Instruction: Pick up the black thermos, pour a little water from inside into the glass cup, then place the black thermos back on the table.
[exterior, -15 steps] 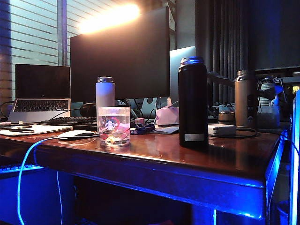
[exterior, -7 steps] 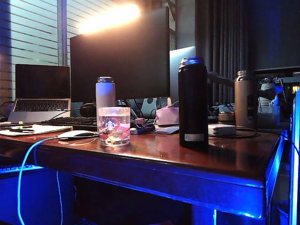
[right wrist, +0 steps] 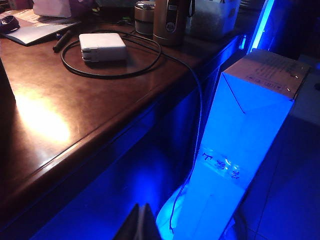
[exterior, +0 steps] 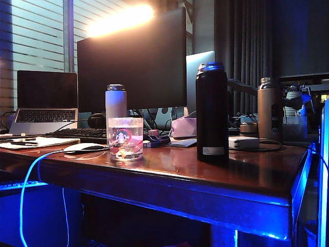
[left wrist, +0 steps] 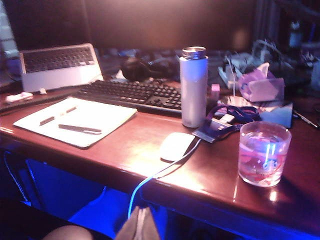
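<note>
So the black thermos (exterior: 211, 111) stands bolt upright, rim up, right of centre on the table (exterior: 205, 177), with the glass cup (exterior: 125, 138) well to its left. Both grippers hang above table height in front of the desk edge: left gripper (left wrist: 138, 223) and right gripper (right wrist: 140, 222), fingertips pinched together, holding nothing.

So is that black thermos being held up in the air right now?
No, the black thermos stands upright on the table, with no tool near it in the exterior view.
</note>
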Motion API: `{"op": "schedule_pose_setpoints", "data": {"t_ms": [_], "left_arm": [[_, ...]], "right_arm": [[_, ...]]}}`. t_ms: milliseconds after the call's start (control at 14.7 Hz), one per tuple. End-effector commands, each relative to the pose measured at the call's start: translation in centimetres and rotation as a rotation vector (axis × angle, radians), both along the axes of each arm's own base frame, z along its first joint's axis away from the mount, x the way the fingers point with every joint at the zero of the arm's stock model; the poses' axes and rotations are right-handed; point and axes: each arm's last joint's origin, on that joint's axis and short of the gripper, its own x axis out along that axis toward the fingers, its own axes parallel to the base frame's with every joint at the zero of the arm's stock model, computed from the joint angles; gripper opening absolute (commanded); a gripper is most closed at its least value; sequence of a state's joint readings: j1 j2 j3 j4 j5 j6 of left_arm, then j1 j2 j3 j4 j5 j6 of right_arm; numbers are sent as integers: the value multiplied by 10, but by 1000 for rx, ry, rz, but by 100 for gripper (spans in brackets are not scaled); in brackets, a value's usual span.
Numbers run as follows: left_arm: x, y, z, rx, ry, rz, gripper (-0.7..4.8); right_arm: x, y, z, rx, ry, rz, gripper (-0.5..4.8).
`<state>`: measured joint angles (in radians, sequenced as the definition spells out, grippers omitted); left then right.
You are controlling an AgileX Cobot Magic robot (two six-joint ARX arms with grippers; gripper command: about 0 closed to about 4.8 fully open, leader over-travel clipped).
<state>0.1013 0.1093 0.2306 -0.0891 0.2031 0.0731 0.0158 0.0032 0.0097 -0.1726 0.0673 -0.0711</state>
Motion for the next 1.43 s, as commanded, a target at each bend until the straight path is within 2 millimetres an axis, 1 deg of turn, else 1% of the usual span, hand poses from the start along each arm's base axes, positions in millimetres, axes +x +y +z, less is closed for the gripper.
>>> {"op": "schedule_pose_setpoints", "data": {"t_ms": [68,408,612,748,1428], "left_arm": [[-1,1,-22,-36,-9,18,-6],[7,2,-66,-125,110,55,-6],[7,4,-71,-115,156,120,-6],[6,4,-75,-120,199,115,-5],[6,4,-75,-120,199,116,-5]], "right_arm": [[0,0,0,3,-8,-1,-5],[0,0,0,3,-8,-1,-5],[0,0,0,3,-9,-1,-5],[0,0,0,3,-9,-1,-5],[0,0,0,3,-9,-1,-5]]}}
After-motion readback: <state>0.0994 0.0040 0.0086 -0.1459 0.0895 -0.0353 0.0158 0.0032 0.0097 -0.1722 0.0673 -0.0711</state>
